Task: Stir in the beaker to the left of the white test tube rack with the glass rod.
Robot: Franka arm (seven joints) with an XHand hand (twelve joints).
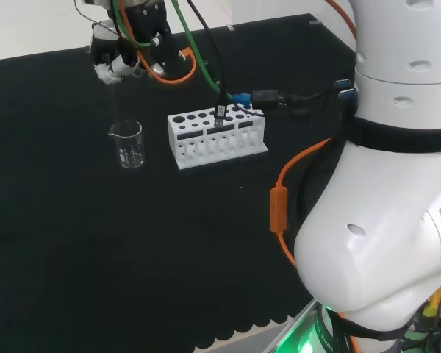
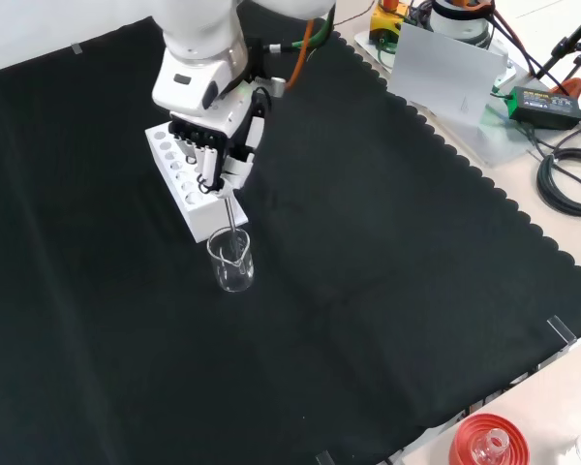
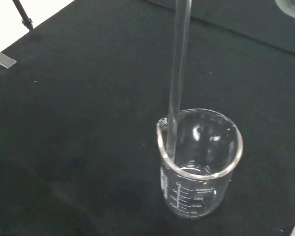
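1. In the head view, my hand (image 1: pixel 121 51) hangs at the upper left of the frame, above the black cloth (image 1: pixel 95 257) that covers the bench.
2. My fingers are curled around the top of the glass rod (image 1: pixel 115 103), which points straight down from my grip.
3. In the head view, the beaker (image 1: pixel 128 144) stands upright left of centre, just beside the left end of the white test tube rack (image 1: pixel 217 137), apart from it.
4. In the front view, my hand (image 2: pixel 223 145) sits in the upper left part of the frame, over the near end of the rack (image 2: pixel 179 174). The rod (image 2: pixel 231 218) runs down from it into the beaker (image 2: pixel 232 262), which stands just below the rack's end.
5. In the wrist view, the rod (image 3: pixel 179 64) enters the beaker (image 3: pixel 200 162) close to its rim, near the pouring spout. Its lower end is inside the glass.
6. I cannot tell whether the beaker holds any liquid.
7. At the lower right corner of the front view, 1 red ribbed stand (image 2: pixel 484 441) sits with a clear flask (image 2: pixel 488 446) on it, well apart from my hand.
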